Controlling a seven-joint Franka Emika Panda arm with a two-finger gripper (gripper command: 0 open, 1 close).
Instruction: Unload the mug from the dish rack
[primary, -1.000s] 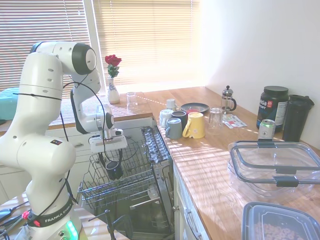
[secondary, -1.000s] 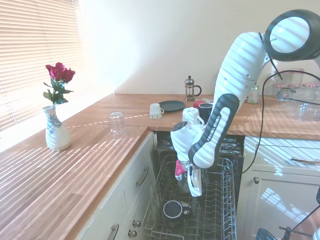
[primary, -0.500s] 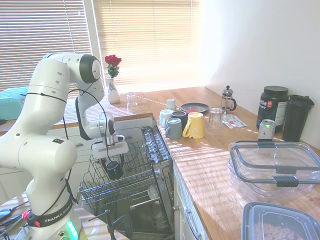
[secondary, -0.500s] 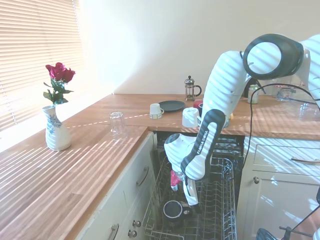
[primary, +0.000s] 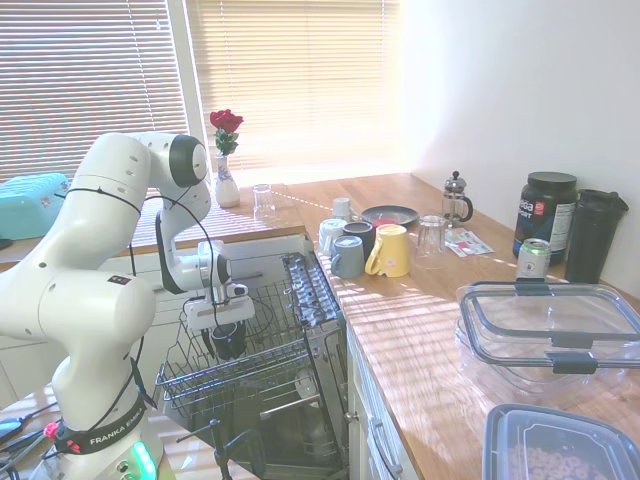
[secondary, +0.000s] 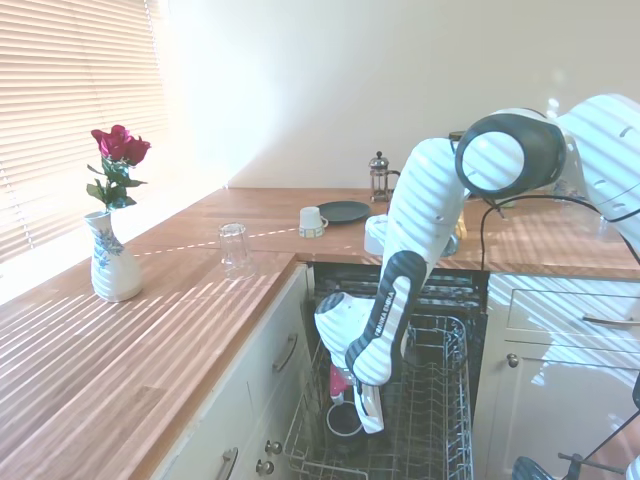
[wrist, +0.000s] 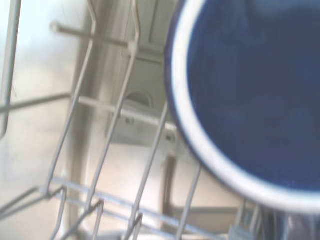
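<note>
Sunlit kitchen cabinetry flanked the grey wire dish rack (primary: 250, 350), where the small glossy dark blue mug (primary: 227, 340) stood upright. Gripper (primary: 222, 322) sat at its rim; finger spacing could not be determined. A misaligned closure risked tipping the mug against the tines.

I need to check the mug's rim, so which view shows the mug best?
The wrist view: the mug fills the right half of the frame, rim up. The first exterior view shows it small under the hand; the second shows only a partly hidden rim.
</note>
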